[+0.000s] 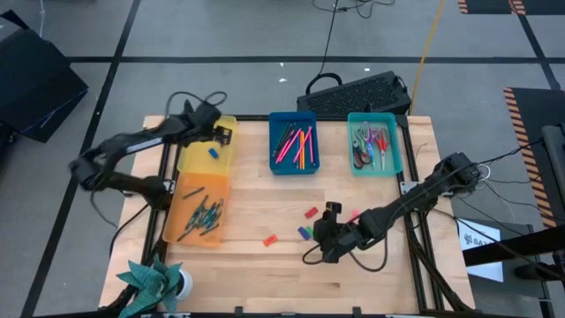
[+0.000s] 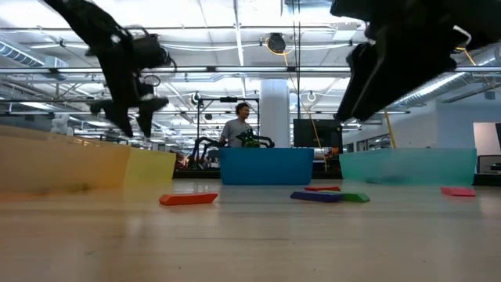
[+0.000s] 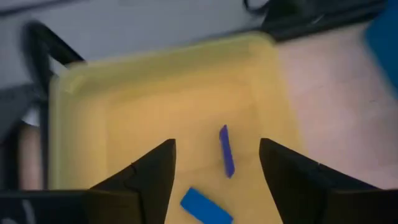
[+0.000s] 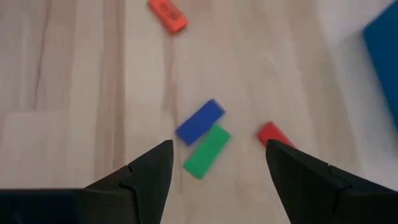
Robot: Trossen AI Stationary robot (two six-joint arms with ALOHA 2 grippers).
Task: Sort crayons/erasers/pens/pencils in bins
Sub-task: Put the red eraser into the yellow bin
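Four bins (image 1: 292, 164) at far side, erasers (image 1: 305, 231) mid-table; left gripper (image 3: 216, 163) open over yellow bin (image 1: 222, 161), right gripper (image 4: 217, 163) open above erasers.

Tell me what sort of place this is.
Probably a large open robotics lab or workshop: the wooden table stands on a grey floor marked with tape, and the low view shows a high ceiling with exposed pipes, monitors, and a person working behind.

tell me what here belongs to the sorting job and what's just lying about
Job:
- erasers loose on the table, two more in the yellow bin
- orange bin, blue bin, teal bin

Lying about:
- black keyboard
- teal potted plant
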